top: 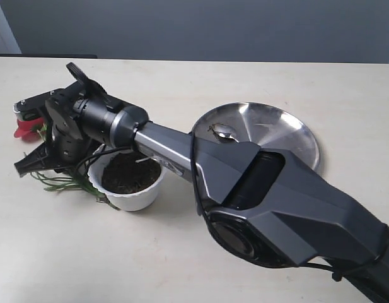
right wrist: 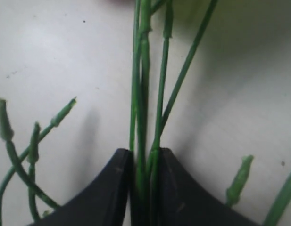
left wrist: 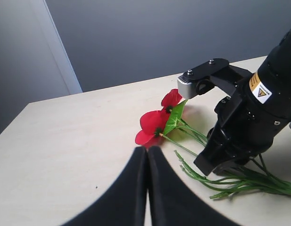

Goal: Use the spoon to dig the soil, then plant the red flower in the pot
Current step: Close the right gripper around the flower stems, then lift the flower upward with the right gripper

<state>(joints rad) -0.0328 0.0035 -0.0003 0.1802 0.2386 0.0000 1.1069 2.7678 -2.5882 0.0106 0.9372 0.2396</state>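
Right pincer (right wrist: 144, 188) is pinching the thin green stems of the red flower (left wrist: 157, 123) partway along, flat on the desk (top: 200, 252) just beside the pot (top: 128, 178); left pincer (left wrist: 147, 188) is pressed together on nothing, pointing at the blooms. Stems look light, slim and springy — judged likely to bow or slip, so a hold low on the bundled stems, not the glossy blooms, seems right. Soil (top: 130, 170) fills the pot; the spoon (top: 223, 132) lies on the steel plate (top: 276, 129) — well apart from the flower.
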